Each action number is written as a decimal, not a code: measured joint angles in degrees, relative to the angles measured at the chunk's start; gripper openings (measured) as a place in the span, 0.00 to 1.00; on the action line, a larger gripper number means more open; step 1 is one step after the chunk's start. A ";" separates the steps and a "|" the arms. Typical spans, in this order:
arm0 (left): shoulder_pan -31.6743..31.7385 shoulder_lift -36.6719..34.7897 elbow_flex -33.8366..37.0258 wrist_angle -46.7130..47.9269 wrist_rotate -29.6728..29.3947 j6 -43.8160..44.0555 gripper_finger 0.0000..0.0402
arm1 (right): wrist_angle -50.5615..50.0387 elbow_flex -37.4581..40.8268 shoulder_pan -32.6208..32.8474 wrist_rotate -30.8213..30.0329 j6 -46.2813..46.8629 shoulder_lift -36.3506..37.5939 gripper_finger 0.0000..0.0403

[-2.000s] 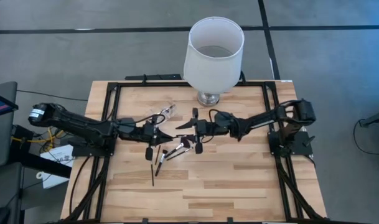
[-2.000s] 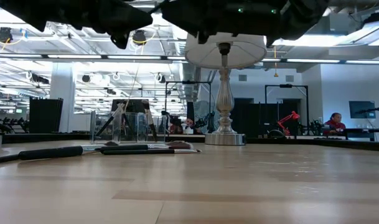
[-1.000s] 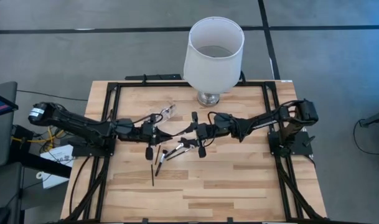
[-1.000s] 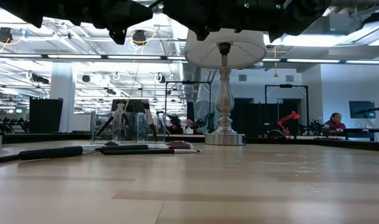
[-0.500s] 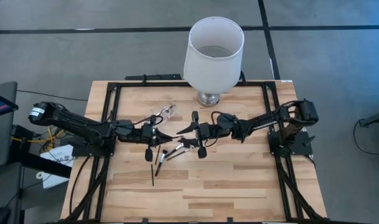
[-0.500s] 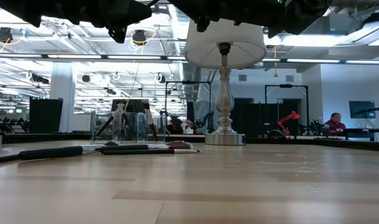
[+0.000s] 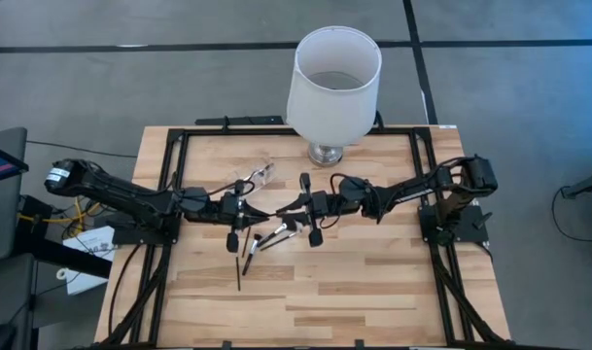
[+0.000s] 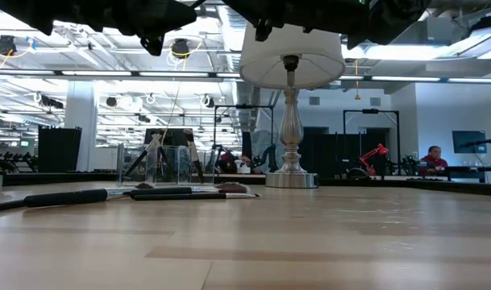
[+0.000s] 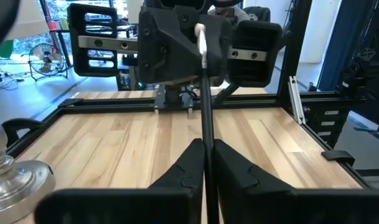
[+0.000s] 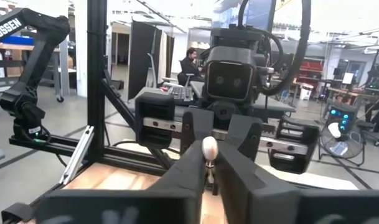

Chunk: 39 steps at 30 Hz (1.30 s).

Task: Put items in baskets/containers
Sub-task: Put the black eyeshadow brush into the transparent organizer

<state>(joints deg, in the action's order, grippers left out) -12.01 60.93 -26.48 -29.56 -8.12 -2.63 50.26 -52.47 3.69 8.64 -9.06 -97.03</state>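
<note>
Pinching one brush (image 9: 206, 118), both tools (left (image 9: 205, 163), right (image 10: 209, 163)) clenched; container (image 7: 260, 176) barely discernible.

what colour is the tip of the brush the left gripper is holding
White, on a black handle; the brush shows best in the left wrist view.

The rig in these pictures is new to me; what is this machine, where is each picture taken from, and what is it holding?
It is a robot with two dark arms at a wooden table. The high view looks straight down, the low view looks level across the tabletop, and each wrist view looks forward from a camera on one arm. The left gripper is clamped on a thin makeup brush, whose pale tip reaches the right gripper facing it mid-table. More brushes lie loose below them, a clear container stands just beyond, and a white lamp stands at the far edge.
</note>
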 joint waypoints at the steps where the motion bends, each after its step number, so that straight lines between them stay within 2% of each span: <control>1: 0.00 0.00 0.00 0.00 0.00 0.02 0.07 | 0.02 0.00 -0.05 -0.01 0.01 0.00 0.03; 6: 0.02 0.00 -0.02 0.16 -0.02 -0.11 0.11 | -0.04 0.00 0.22 -2.50 0.11 0.00 0.05; 9: 0.02 0.00 0.00 0.57 -0.10 -0.13 0.14 | -0.18 -0.12 0.46 -3.09 0.09 0.00 0.02; 14: 0.25 0.00 0.00 3.86 -2.78 -0.12 0.21 | -3.53 -3.76 1.88 -7.33 1.11 -0.02 0.03; 17: 0.35 0.00 0.00 5.27 -7.13 -0.11 0.28 | -13.90 -7.98 2.78 -13.54 0.20 -0.02 0.02; 22: 0.40 -0.89 0.00 5.64 -16.22 -0.13 0.36 | -36.36 -17.61 3.47 -29.29 -0.26 -0.04 0.02; 24: 0.28 -1.91 0.00 6.99 -19.43 -0.15 0.38 | -42.15 -20.57 3.46 -32.09 -0.09 -0.04 0.03; 28: 0.35 -4.66 0.00 11.07 -25.44 -1.48 0.38 | -46.50 -23.65 2.21 -34.21 0.53 -0.02 0.02; 35: -0.52 -7.78 0.00 11.53 -25.79 -1.44 0.38 | -47.12 -23.30 -6.10 -34.41 6.47 -4.07 0.03; 39: -1.18 -7.52 0.00 11.54 -25.72 -1.44 0.38 | -44.26 -23.47 -9.43 -31.18 7.10 -8.95 0.02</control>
<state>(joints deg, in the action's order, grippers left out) -13.19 53.41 -26.48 -18.03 -33.85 -4.08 6.00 -75.94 -5.75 -22.55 -1.96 -105.98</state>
